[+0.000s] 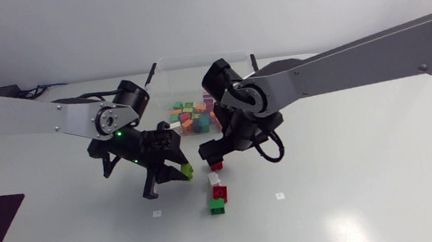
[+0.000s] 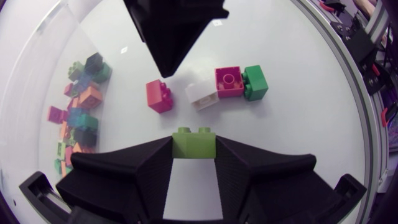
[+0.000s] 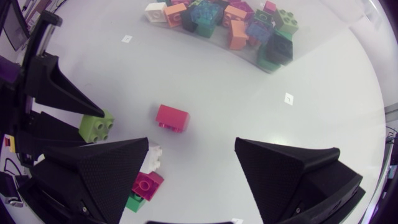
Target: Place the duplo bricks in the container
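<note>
The left gripper [image 2: 194, 163] has its two fingers closed in on a lime-green four-stud duplo brick [image 2: 194, 142], pinched from both sides right at the tips. The right gripper [image 3: 191, 144] is spread wide with nothing in it. A red duplo brick [image 3: 172, 117] lies on the white table [image 1: 356, 186] just ahead of the gap, touching neither finger.

In the head view the two grippers sit near each other around mid-table, the left one at roughly 9 o'clock of the right. From the red brick toward 6 o'clock there's a little row: a white brick [image 1: 214, 178], a magenta brick [image 1: 221, 192] and a dark green brick [image 1: 217, 207], those three touching one after another. The clear plastic container [image 1: 187, 87] is at 12 o'clock of the grippers, with a heap of mixed-colour bricks [image 1: 195, 117] already inside.
</note>
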